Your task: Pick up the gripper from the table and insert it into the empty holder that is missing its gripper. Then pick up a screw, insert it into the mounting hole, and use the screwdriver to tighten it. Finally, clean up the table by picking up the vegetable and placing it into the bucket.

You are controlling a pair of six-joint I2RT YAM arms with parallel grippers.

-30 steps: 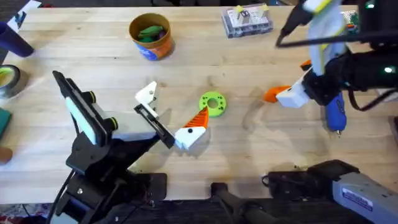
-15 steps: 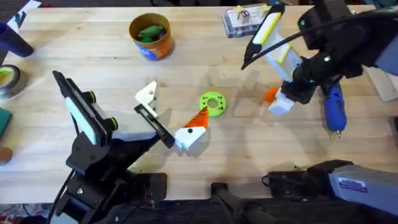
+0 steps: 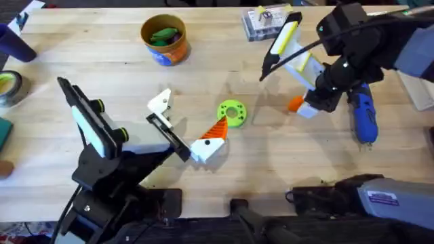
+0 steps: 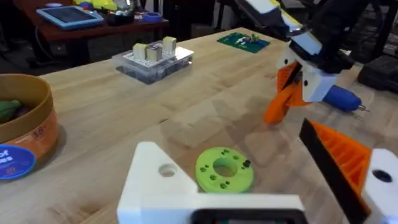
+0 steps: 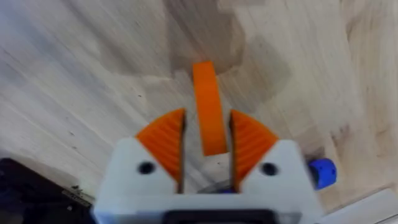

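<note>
Your right gripper is closing around the gripper between its orange pads, jaws narrow around the orange finger, which points away from the wrist toward the worktop. From overhead, that right gripper sits right of the green ring, with the orange tip of the loose part showing just beside the white jaw block. In the left wrist view the finger rests tilted on the wood, not yet held.

The holder lies left of the green ring, well apart from the loose part, its dark hole facing up. The striped orange wedge on its white block sits just below the ring.

The screwdriver lies on the worktop far right of the ring, beside the right arm. The bucket stands up and left of the ring with green vegetable pieces inside. The clear parts box sits up and right of it.

Your left gripper: wide open and empty.
</note>
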